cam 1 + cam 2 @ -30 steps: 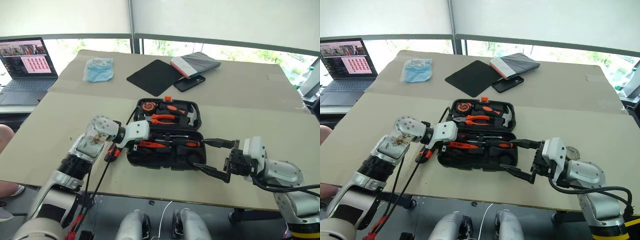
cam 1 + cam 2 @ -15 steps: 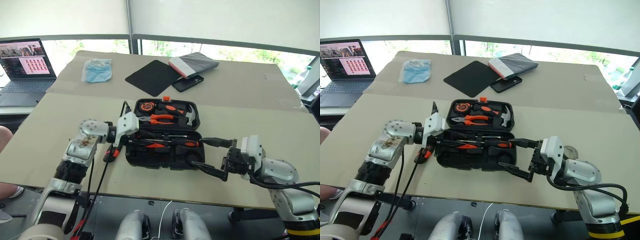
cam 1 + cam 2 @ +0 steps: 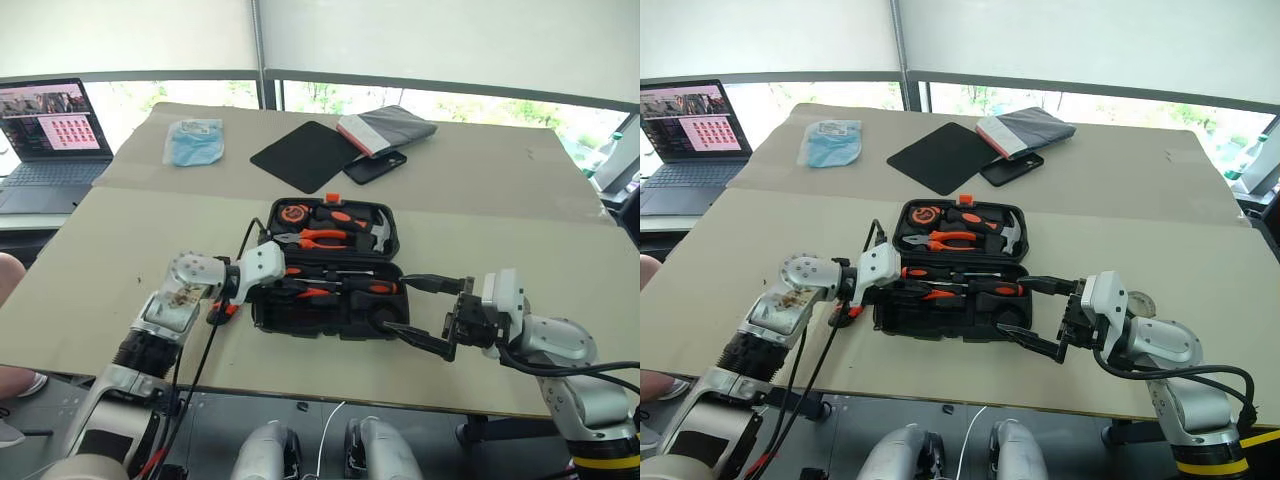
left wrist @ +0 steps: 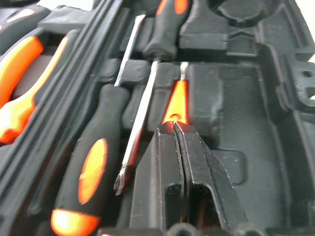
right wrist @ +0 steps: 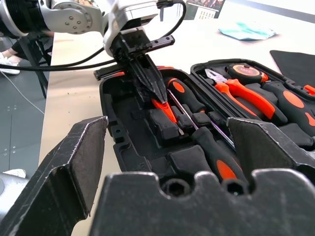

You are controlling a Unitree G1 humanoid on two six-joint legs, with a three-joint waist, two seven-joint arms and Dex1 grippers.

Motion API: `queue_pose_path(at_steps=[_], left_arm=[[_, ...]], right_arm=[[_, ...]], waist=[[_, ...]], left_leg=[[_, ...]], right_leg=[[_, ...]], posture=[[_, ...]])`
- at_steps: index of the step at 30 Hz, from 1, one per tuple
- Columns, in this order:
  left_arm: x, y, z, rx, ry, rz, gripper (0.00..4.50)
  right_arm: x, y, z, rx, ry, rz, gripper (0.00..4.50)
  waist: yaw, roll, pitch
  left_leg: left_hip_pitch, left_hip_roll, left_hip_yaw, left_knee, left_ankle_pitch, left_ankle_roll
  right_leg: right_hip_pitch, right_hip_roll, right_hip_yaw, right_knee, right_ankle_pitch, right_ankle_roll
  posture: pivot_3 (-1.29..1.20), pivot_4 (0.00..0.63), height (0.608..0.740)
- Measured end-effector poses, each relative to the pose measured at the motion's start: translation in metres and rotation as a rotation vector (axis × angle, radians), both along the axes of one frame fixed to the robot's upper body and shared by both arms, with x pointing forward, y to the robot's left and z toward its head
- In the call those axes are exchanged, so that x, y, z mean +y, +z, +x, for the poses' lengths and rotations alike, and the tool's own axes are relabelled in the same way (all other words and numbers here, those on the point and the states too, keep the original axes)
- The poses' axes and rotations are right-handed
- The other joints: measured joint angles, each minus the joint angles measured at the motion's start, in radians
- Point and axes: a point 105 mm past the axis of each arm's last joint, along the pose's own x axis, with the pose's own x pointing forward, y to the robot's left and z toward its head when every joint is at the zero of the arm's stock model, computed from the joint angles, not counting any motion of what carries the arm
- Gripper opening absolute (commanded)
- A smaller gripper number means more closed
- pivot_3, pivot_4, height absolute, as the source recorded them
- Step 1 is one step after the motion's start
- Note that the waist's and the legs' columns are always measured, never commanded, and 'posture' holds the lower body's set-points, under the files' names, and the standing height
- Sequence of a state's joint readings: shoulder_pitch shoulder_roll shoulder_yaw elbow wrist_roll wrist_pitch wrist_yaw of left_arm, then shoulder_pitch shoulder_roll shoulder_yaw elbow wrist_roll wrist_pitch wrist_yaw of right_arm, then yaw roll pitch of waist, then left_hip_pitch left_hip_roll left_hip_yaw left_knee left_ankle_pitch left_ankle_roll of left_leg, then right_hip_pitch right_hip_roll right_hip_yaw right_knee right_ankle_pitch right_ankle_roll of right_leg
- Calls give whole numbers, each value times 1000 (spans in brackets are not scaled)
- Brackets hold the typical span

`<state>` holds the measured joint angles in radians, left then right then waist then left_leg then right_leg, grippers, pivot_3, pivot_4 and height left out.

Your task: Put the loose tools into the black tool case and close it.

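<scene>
The black tool case lies open on the table. Its near half holds two black-and-orange screwdrivers and the slim orange tester screwdriver. My left gripper reaches into that half from the left, shut, its tips resting on the tester's near end. I cannot tell whether they pinch it. A black-and-orange utility knife lies on the table beside the case's left end, partly under my left arm. My right gripper hangs open at the case's right end, holding nothing.
The case's far half holds orange pliers, a hammer and a tape measure. Behind the case lie a black mat, a phone and a grey pouch. A laptop and a blue packet sit far left.
My left gripper's fingers have closed from open to shut, and the hand has sunk a little into the case over the tester. The right arm has kept still.
</scene>
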<state>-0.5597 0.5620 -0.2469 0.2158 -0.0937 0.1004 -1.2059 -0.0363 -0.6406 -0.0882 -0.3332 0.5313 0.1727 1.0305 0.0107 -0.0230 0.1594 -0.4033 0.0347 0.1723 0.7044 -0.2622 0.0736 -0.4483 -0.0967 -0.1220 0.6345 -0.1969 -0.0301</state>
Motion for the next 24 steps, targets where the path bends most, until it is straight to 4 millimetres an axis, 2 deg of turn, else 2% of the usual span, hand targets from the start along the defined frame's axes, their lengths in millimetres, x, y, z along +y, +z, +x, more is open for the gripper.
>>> queue_pose_path(at_steps=[6, 9, 13, 16, 17, 18, 20, 24], left_arm=[[0, -7, -5, 4, 30, -18, 76], [2, -7, -4, 16, 73, -93, 76], [26, 5, -2, 48, 208, -252, 76], [70, 20, -9, 21, 356, -347, 720], [83, 21, -14, 13, 391, -356, 1146], [104, 23, -22, 6, 451, -360, 1643], [130, 20, -37, 9, 545, -363, 2254], [162, 8, -72, 30, 657, -334, 3690]], right_arm=[[-1, -1, 0, 1, -10, 2, 4500], [-2, -2, 0, 1, -17, 10, 4500], [-4, -1, 0, -21, -29, 21, 4500], [-9, 1, 4, -65, -60, 23, 4500], [-11, 1, 4, -76, -65, 17, 4500], [-13, -1, 4, -80, -73, 9, 4500], [-14, -5, 4, -70, -76, 12, 4500], [-13, -9, 3, -60, -70, 25, 4500]], waist=[[0, 2, -1], [-2, 4, -2], [-10, 4, -2], [-16, 4, -2], [-18, 4, -2], [-19, 4, -2], [-19, 5, -2], [-15, 5, -1]], left_leg=[[6, 1, -2, -1, -4, 5], [6, 1, -2, -2, -3, 5], [6, 2, -2, -2, -2, 3], [6, 2, -2, -4, 0, -1], [6, 2, -2, -5, 0, -1], [6, 2, -2, -6, 0, -1], [6, 2, -2, -7, -3, -6], [6, 1, -2, -7, -6, -10]], right_leg=[[8, -4, -1, -3, 0, 0], [8, -4, -1, -3, 0, 0], [7, -4, -1, -3, 0, 0], [6, -4, -1, -4, 0, 0], [6, -4, -1, -4, 0, 0], [6, -4, -1, -5, 0, 0], [6, -5, -1, -5, 0, 0], [6, -7, -2, -6, -1, 0]], posture=[[0, 150, 740], [0, 150, 740], [0, 150, 740], [0, 150, 740], [0, 150, 740], [0, 150, 740], [0, 150, 740], [0, 150, 740]])
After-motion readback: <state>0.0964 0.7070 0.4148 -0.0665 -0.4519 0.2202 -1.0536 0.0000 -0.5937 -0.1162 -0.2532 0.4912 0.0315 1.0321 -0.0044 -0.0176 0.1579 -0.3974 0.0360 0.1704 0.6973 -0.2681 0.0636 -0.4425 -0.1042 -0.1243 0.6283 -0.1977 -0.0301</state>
